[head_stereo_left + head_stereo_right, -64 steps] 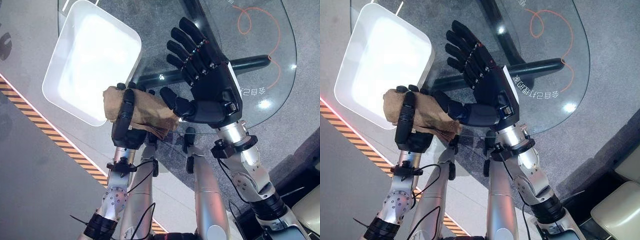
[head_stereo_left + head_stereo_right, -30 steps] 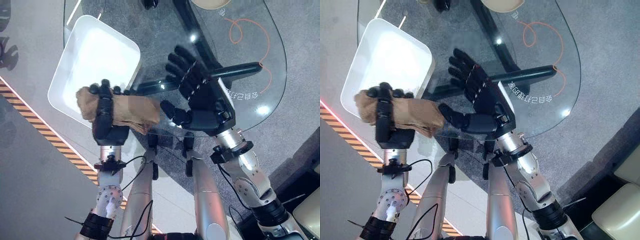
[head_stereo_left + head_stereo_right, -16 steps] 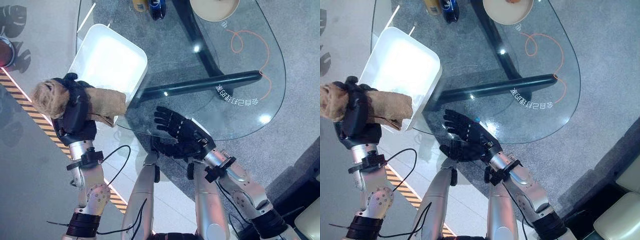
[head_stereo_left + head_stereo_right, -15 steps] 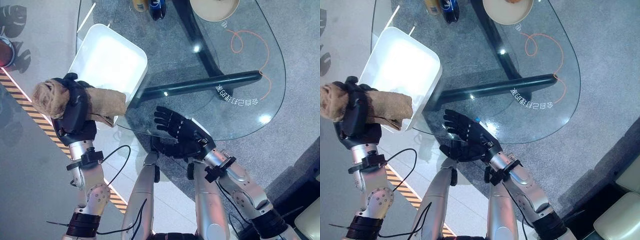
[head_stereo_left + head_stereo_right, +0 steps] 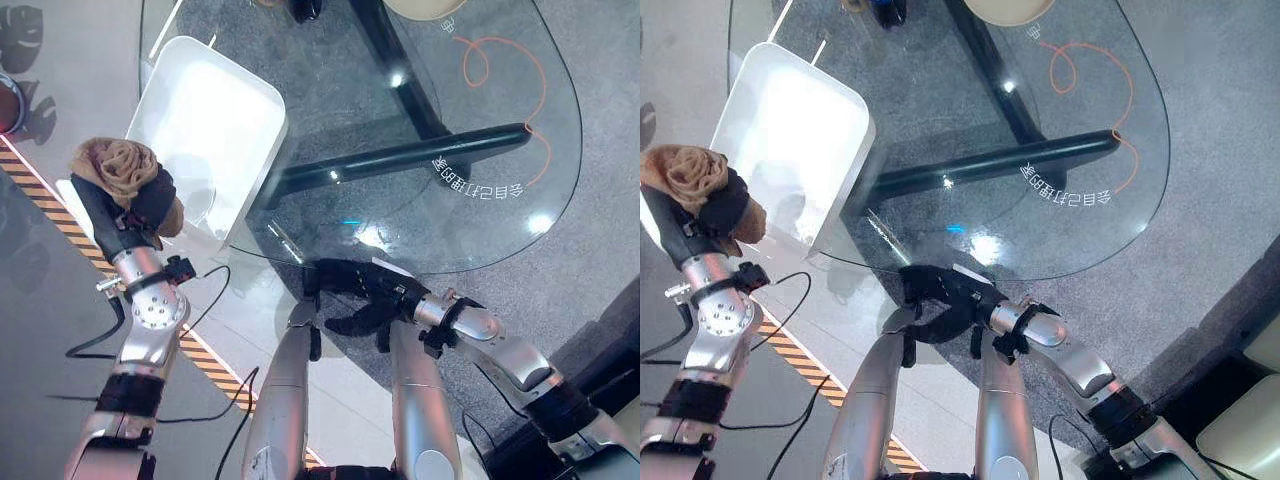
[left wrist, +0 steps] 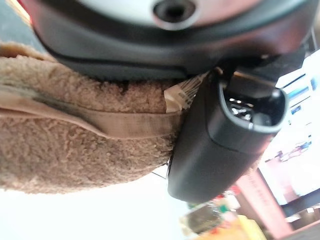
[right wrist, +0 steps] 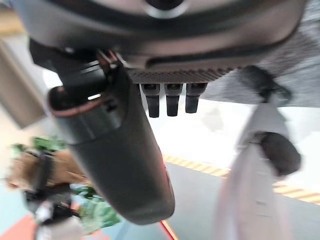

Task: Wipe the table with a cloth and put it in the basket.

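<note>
The left hand point(image 5: 128, 205) is off the near-left corner of the glass surface point(image 5: 500, 90), beside the white basket point(image 5: 215, 130), and its fingers point(image 5: 158, 190) are clenched tight round the tan cloth point(image 5: 118, 165). The cloth is bunched into a wad that sticks out past the fingertips, so it's up in the hand, not in the basket. In the left wrist view the fuzzy cloth point(image 6: 75, 145) is jammed right against the palm with the thumb point(image 6: 225, 140) clamped over it.

The right hand point(image 5: 940, 295) sits low by the near edge of the surface, fingers spread open, nothing in them. Its wrist view shows the thumb point(image 7: 115, 150) sticking out and the fingertips point(image 7: 172, 100) bare.

A dark bar point(image 5: 400, 158) shows through the glass.
</note>
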